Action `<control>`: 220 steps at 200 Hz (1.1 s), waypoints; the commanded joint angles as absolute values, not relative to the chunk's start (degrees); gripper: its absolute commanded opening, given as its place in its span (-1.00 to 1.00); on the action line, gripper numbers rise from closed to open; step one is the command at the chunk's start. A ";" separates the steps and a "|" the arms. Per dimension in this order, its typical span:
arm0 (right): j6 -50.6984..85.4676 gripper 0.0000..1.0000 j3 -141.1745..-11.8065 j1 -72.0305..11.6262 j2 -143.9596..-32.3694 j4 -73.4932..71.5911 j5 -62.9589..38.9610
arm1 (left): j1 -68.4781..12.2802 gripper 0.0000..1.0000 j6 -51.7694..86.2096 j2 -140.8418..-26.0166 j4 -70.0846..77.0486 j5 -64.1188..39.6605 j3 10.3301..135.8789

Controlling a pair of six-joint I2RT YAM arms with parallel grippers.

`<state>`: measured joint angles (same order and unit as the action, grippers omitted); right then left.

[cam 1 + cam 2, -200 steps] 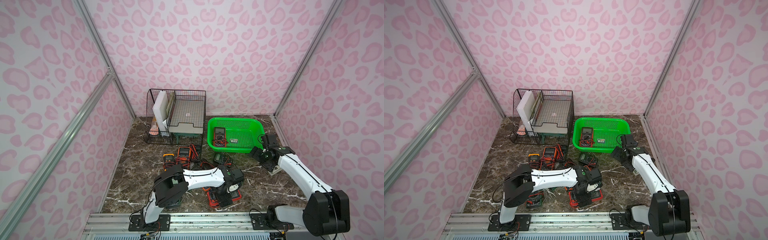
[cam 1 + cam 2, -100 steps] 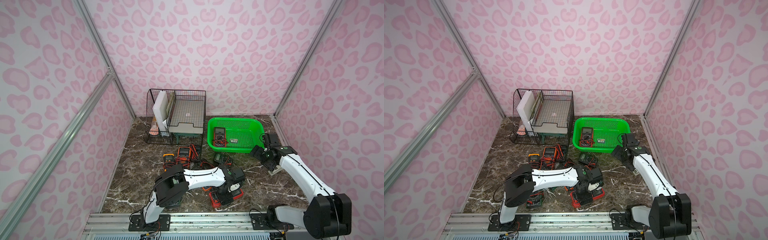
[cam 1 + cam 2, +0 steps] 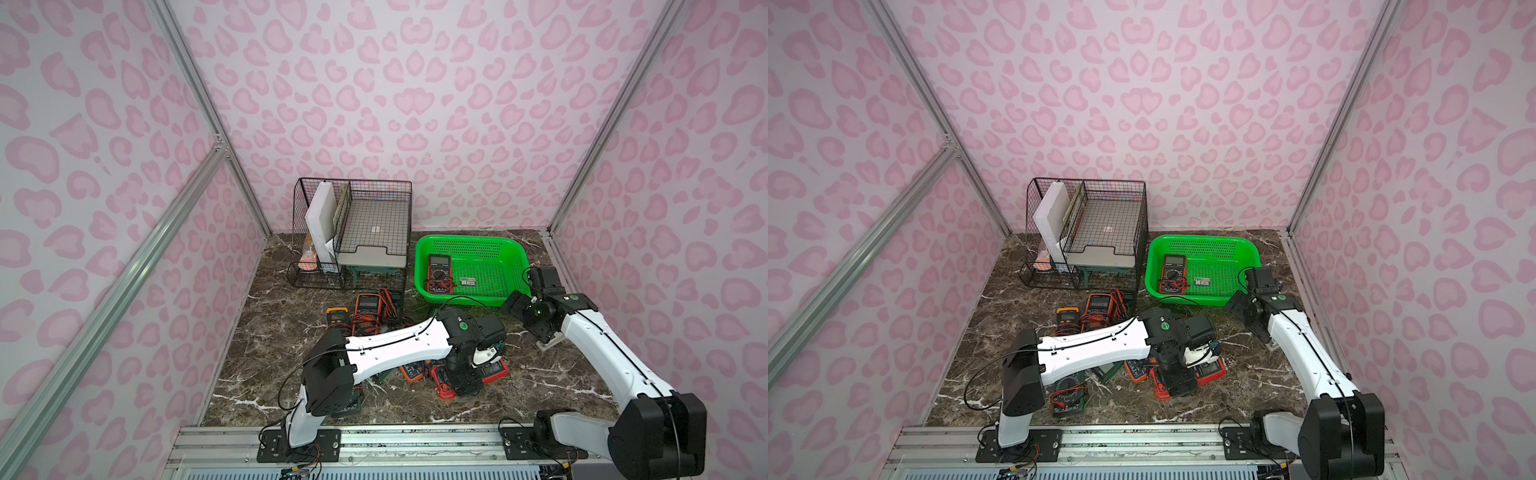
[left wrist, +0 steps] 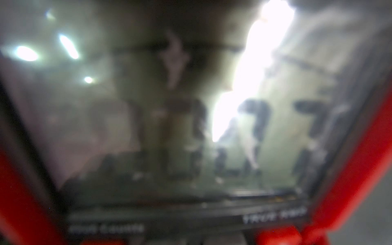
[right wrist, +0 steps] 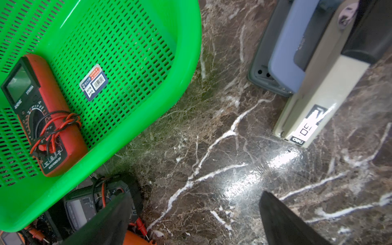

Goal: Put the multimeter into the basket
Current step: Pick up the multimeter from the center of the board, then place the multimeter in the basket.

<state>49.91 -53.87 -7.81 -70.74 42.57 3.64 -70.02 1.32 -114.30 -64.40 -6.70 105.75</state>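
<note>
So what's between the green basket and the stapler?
A grey hole punch lies beside the stapler; from it to the basket is bare marble. The right wrist view shows it.

white arms with black joints and bases, thin black cables alongside, round green stickers near wrists.

The red-cased multimeter is held in the left gripper above the marble tabletop at lower centre-right of both top views. It is mostly covered from above, so only its red ends show. In the left wrist view its grey display fills the frame, blurred, with red casing at both edges. The basket is bright green with perforated walls and floor and a rolled rim. It stands upright right of centre, well apart from the multimeter. A second red multimeter, its leads wrapped round it, lies face up at the basket's left end.
</note>
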 commanded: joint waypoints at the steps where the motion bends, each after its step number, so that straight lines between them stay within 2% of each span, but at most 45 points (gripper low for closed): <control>1: 50.10 0.98 -54.93 -7.39 -70.40 42.89 4.57 | -70.01 -1.00 0.37 -114.76 -68.71 -4.38 110.30; 50: 47.98 0.99 -58.46 -6.33 -70.58 43.15 4.83 | -68.43 -1.00 3.61 -118.62 -73.38 3.88 123.70; 98: 45.72 0.99 -61.50 -5.08 -71.52 43.27 2.57 | -62.13 -1.00 9.53 -118.30 -70.96 3.39 126.62; 140: 42.83 0.98 -64.66 -4.16 -74.55 42.65 -0.14 | -60.51 -1.00 11.42 -117.05 -62.83 6.57 127.21; 183: 41.15 0.98 -65.25 -3.36 -77.26 39.99 -2.45 | -56.99 -1.00 16.72 -123.35 -62.08 8.71 138.10; 220: 40.43 0.98 -65.06 -1.72 -77.42 38.31 -5.20 | -52.15 -1.00 24.40 -126.06 -58.45 6.44 139.29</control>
